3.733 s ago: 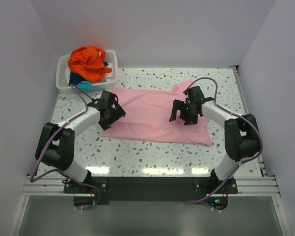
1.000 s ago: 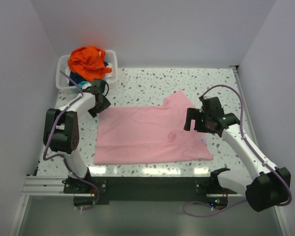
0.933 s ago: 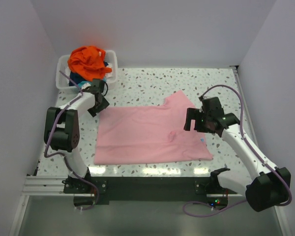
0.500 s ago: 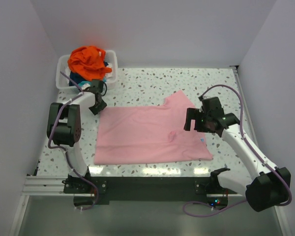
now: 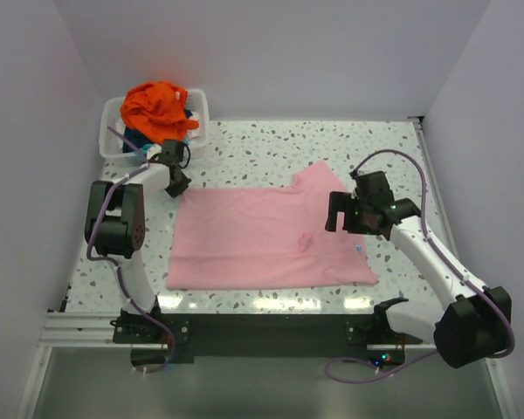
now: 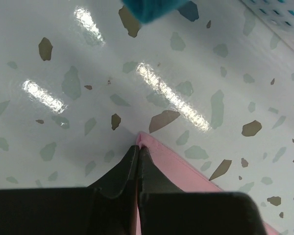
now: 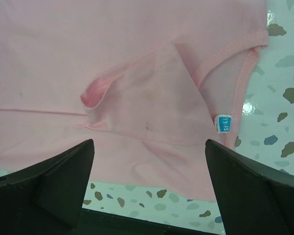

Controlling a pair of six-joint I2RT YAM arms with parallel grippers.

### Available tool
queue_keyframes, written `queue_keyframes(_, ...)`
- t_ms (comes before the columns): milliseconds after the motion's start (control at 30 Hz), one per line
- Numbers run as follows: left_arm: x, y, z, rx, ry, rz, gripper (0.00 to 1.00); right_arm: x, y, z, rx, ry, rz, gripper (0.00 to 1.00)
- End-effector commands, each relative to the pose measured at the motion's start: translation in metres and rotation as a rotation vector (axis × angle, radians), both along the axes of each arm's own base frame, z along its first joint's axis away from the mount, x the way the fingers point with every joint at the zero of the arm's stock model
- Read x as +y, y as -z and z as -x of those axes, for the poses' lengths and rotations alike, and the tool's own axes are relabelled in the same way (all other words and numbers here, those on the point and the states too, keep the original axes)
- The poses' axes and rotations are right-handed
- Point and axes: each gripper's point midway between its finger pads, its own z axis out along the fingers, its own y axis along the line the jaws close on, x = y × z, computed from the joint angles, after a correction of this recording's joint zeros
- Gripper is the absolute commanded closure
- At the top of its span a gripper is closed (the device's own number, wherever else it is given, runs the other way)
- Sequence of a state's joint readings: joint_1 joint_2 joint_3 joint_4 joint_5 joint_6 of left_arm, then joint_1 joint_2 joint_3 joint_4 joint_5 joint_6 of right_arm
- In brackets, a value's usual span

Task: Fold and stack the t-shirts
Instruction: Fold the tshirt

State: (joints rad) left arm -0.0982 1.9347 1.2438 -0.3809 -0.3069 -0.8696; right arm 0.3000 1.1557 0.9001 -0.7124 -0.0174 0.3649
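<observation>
A light pink t-shirt (image 5: 253,236) lies spread flat on the speckled table, its collar and blue label (image 7: 223,123) toward the right. My left gripper (image 5: 175,184) is at the shirt's far left corner. In the left wrist view that gripper (image 6: 138,148) is shut on the tip of the pink corner (image 6: 171,159). My right gripper (image 5: 339,215) hovers open over the collar end of the pink t-shirt (image 7: 137,58), with nothing between its fingers (image 7: 63,171). A bright orange t-shirt (image 5: 157,109) tops the pile in the bin, with teal cloth (image 5: 140,140) below it.
The white plastic bin (image 5: 113,144) stands at the table's back left corner, just behind my left gripper. A teal cloth edge (image 6: 152,7) hangs into the top of the left wrist view. Walls close in on the left, back and right.
My left gripper slid back along the table to the pink t-shirt's far left corner and shut on it. The right gripper stayed open and moved up and toward the front right.
</observation>
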Motion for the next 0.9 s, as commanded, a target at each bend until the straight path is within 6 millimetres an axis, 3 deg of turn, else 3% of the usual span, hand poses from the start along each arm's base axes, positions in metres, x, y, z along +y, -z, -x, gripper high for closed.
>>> queue_keyframes(0,-0.004,0.013,0.001,0.024,0.039,0.017,1.00,0.005,-0.007,-0.018,-0.048,-0.002,-0.016,0.01)
queue_keyframes(167,-0.004,-0.006,-0.006,-0.055,0.083,-0.002,1.00,0.016,-0.016,-0.049,-0.078,0.025,-0.048,0.01)
queue_keyframes(333,-0.010,-0.027,-0.008,-0.151,0.169,-0.003,1.00,0.026,-0.018,-0.111,-0.101,0.072,-0.019,0.01)
queue_keyframes(367,-0.012,-0.028,-0.005,-0.158,0.192,0.002,1.00,0.031,-0.033,-0.132,-0.147,0.073,-0.028,0.01)
queue_keyframes(467,-0.019,-0.035,-0.009,-0.215,0.231,0.020,1.00,0.031,-0.004,-0.171,-0.114,0.108,0.041,0.01)
queue_keyframes(500,-0.022,-0.036,-0.006,-0.226,0.247,0.036,1.00,0.037,-0.016,-0.193,-0.155,0.109,0.030,0.01)
queue_keyframes(533,-0.025,-0.039,-0.008,-0.246,0.260,0.040,1.00,0.038,-0.014,-0.205,-0.162,0.106,0.047,0.01)
queue_keyframes(567,-0.026,-0.041,-0.007,-0.254,0.266,0.042,1.00,0.039,0.018,-0.214,-0.094,0.103,0.081,0.01)
queue_keyframes(600,-0.026,-0.043,-0.008,-0.261,0.269,0.046,1.00,0.043,0.001,-0.238,-0.144,0.107,0.076,0.01)
queue_keyframes(633,-0.026,-0.044,-0.008,-0.267,0.271,0.044,1.00,0.039,0.008,-0.248,-0.141,0.115,0.115,0.01)
queue_keyframes(667,-0.026,-0.048,-0.009,-0.277,0.273,0.040,1.00,0.037,0.030,-0.255,-0.103,0.119,0.154,0.02)
queue_keyframes(700,-0.025,-0.050,-0.009,-0.282,0.269,0.039,1.00,0.037,0.021,-0.272,-0.141,0.135,0.164,0.01)
queue_keyframes(867,-0.026,-0.059,-0.009,-0.304,0.275,0.036,1.00,0.029,0.034,-0.309,-0.175,0.170,0.240,0.02)
